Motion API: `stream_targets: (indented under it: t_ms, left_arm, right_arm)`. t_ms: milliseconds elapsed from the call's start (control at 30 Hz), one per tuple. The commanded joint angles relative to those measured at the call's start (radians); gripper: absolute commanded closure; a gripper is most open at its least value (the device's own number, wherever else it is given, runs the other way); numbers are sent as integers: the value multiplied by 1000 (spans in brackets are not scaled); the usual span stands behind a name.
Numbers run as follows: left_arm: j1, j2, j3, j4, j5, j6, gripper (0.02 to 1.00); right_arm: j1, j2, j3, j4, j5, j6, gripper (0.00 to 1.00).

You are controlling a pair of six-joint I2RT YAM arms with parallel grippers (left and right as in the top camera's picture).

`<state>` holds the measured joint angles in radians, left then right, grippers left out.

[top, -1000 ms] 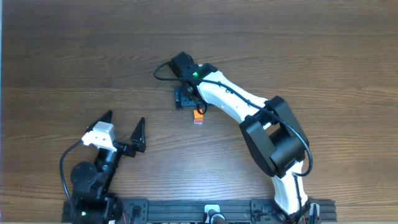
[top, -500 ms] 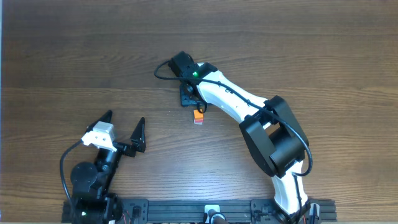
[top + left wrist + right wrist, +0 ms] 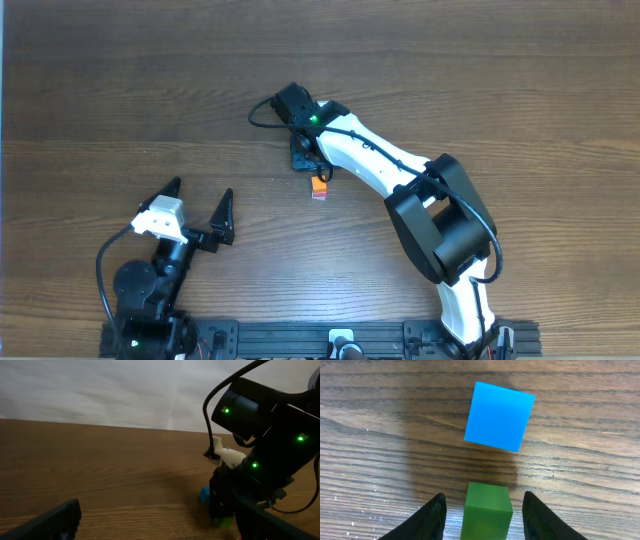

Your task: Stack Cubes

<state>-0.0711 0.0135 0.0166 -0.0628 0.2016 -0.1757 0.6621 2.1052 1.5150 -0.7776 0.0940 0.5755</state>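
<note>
The right claw (image 3: 485, 502) stands open astride the green cube (image 3: 487, 515), a gap on each side. The blue cube (image 3: 499, 416) sits just beyond on the tabletop (image 3: 380, 435), and the orange cube (image 3: 319, 187) lies near. If the claw closes off-centre, I reckon one finger strikes the green cube first and skews it or shoves it into the blue one; the left claw (image 3: 200, 190) rests wide open, well apart.
</note>
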Motion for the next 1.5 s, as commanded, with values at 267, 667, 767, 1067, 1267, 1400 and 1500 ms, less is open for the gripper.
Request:
stream_targets:
  t_ms: [267,667,767,1067,1267,1400,1500]
  left_arm:
    - [-3,-9,-11,4,-13,15,20]
    - [-3,-9,-11,4,-13,15,20]
    - [-3,-9,-11,4,-13,15,20]
    - [-3,-9,-11,4,-13,15,20]
    - [-3,-9,-11,4,-13,15,23]
    - [-3,-9,-11,4,-13,15,20]
    - [-3,-9,-11,4,-13,15,23]
  right_arm:
    - [1,10,23,-2,24,4,641]
    - [1,10,23,-11,35,4,849]
    - [1,10,23,-11,35,4,877]
    - [-2,10,34,-28,32,13,991]
    - [-2,10,202,-198,37,1,991]
    - [-2,10,309,-282,55,-1,991]
    - [-2,8,375,-346,58,-1,991]
